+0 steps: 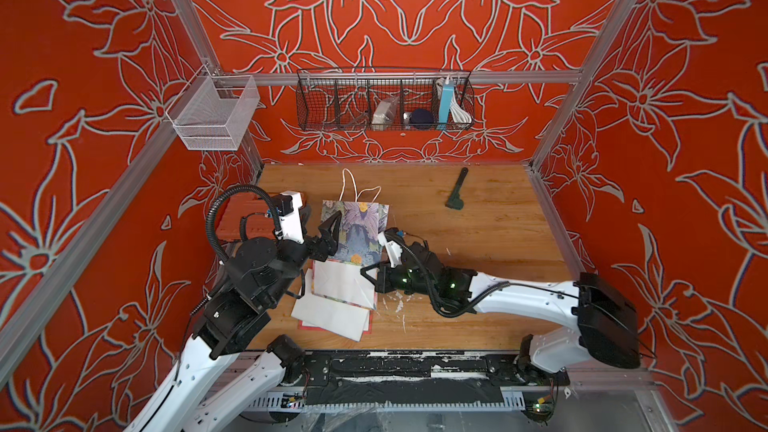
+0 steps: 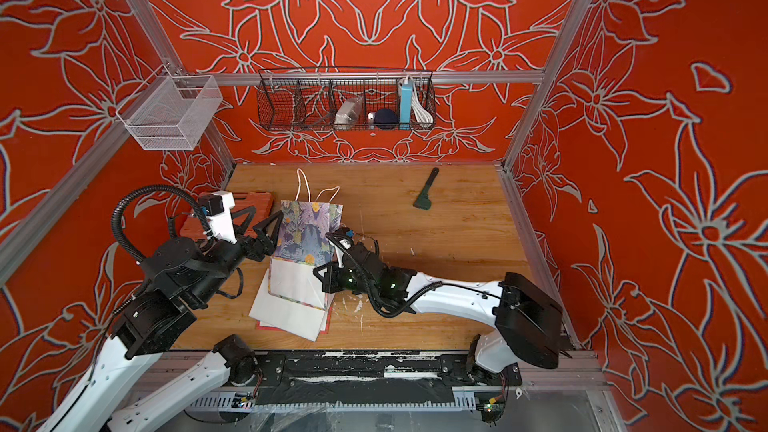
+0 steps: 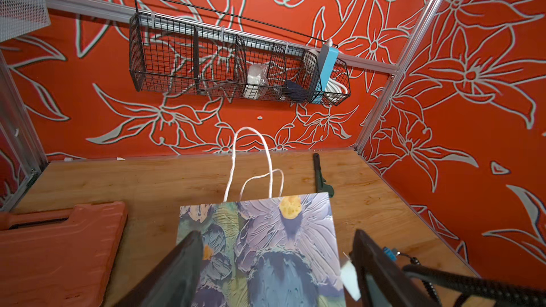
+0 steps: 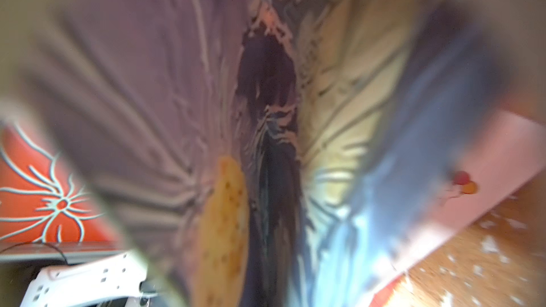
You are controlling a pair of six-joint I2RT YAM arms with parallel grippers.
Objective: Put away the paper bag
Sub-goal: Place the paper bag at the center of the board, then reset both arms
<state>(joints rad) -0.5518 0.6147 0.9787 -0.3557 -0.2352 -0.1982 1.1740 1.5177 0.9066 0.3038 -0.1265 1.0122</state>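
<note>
Left tool [image 2: 257,223] hangs wide open and empty over the left edge of the paper bag [image 1: 353,230]. The bag is held up over mid-surface [image 1: 478,243], partly above a stack of white sheets [image 1: 332,317]. Right tool [image 1: 368,273] is pinched shut on the bag's right edge.

Paper bag [image 1: 353,230] held above papers [image 1: 328,317]; case [image 1: 237,218] left; wrench [image 1: 457,189] behind, right; basket [image 1: 324,110] on wall.

The wooden surface [image 1: 498,243] carries an orange case [image 1: 237,214] at its left edge and a dark green tool [image 1: 457,188] near the back. Stacked white paper [image 1: 328,317] lies near the front, the floral paper bag [image 1: 353,230] held above it.
</note>
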